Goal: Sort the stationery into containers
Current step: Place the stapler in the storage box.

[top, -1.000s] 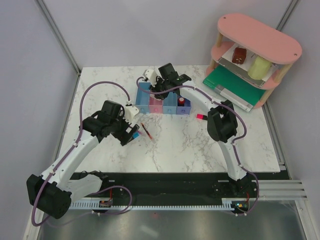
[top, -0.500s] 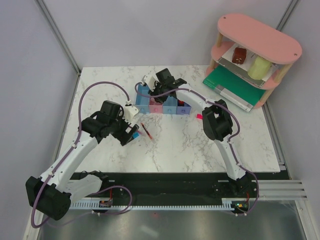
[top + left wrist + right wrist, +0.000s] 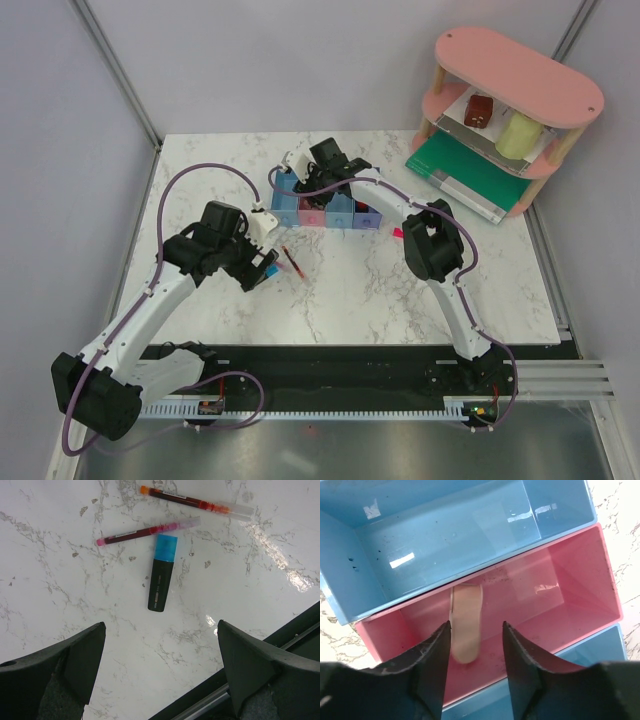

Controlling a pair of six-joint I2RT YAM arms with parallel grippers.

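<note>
Left wrist view, nearest first: the left gripper hangs over the marble table with its fingers spread wide and nothing between them. Beyond them, toward 12 o'clock, a black marker with a blue cap lies flat, cap pointing away. A thin pink-red pen lies crosswise right at the cap's end; whether they touch I cannot tell. An orange-tipped pen lies farther out at 1 o'clock, apart from it.

From the top camera, a black marker with a pink-red cap lies on the marble at 9 o'clock of the right arm's elbow. Farther back, the row of four joined bins stands toward 12 o'clock.

Seen from the right wrist, the right gripper points down into the pink bin, fingers parted. A pinkish eraser lies inside, one end against the wall shared with the light blue bin. It sits closest to the finger at 9 o'clock, and contact there cannot be told; the other finger is clear of it.

In the top camera's view, at 2 o'clock, a pink shelf holds a brown block and a pale green cylinder.
</note>
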